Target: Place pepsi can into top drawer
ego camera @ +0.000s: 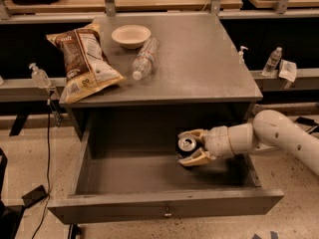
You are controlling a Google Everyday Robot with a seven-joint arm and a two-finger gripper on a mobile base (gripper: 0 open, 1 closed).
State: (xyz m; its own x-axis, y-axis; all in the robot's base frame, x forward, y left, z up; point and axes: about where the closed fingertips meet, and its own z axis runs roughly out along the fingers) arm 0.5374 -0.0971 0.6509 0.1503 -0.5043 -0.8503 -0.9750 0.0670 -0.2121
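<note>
The top drawer is pulled open, a wide grey metal tray with a small brass knob on its front panel. My gripper reaches in from the right on a white arm and is opening around the pepsi can. The can lies tilted on its side, its silver top with pull tab facing the camera, in the right half of the drawer's inside. I cannot tell whether the can touches the drawer floor.
On the cabinet top lie a brown chip bag, a white bowl and a clear plastic water bottle on its side. Shelves with small bottles run behind. A cable hangs at the left.
</note>
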